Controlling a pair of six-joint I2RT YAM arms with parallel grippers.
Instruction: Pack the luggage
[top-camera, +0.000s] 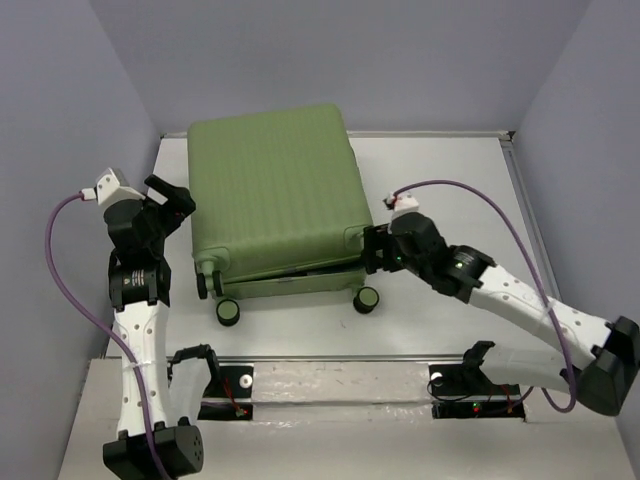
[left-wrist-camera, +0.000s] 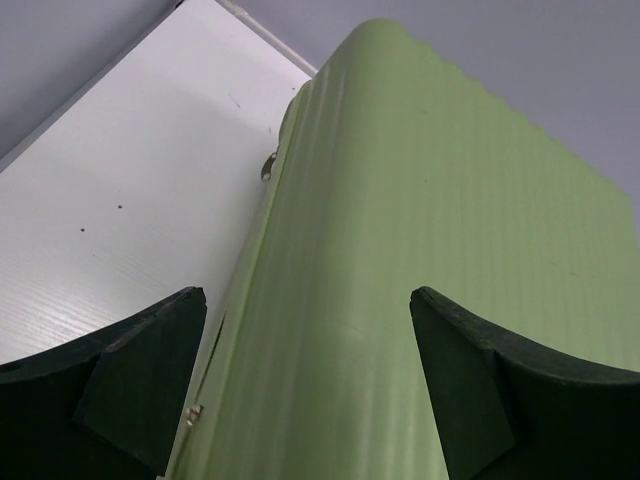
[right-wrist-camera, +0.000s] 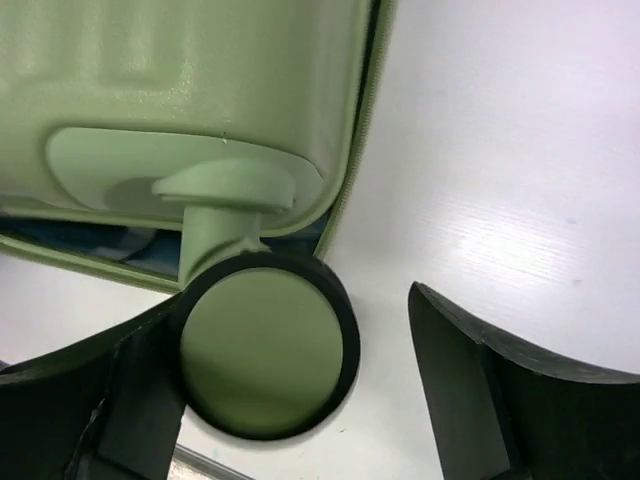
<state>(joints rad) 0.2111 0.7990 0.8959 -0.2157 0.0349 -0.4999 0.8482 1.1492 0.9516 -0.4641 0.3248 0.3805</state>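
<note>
White tabletop (top-camera: 450, 180) with plain grey walls (top-camera: 350, 60) around it. Starting from the near edge, the right gripper (right-wrist-camera: 292, 305) hung low by the near right corner of the luggage (top-camera: 275, 190), jaws spread wide and gripping nothing, one finger right up against a black-rimmed wheel (right-wrist-camera: 265, 345). Just past that, a sliver of blue lining (right-wrist-camera: 90, 240) showed in the gap under the top shell, so the lid was down but not fully shut. Over on the left, the left gripper (left-wrist-camera: 308, 300) was released too, its fingers straddling the rounded edge of the ribbed shell without pinching it. The case itself lay flat mid-table, wheels toward the arms, far end nearly at the back wall. Looked to me like the closing stage: the next move probably calls for pressing the lid down evenly from both sides so the two halves actually meet
</note>
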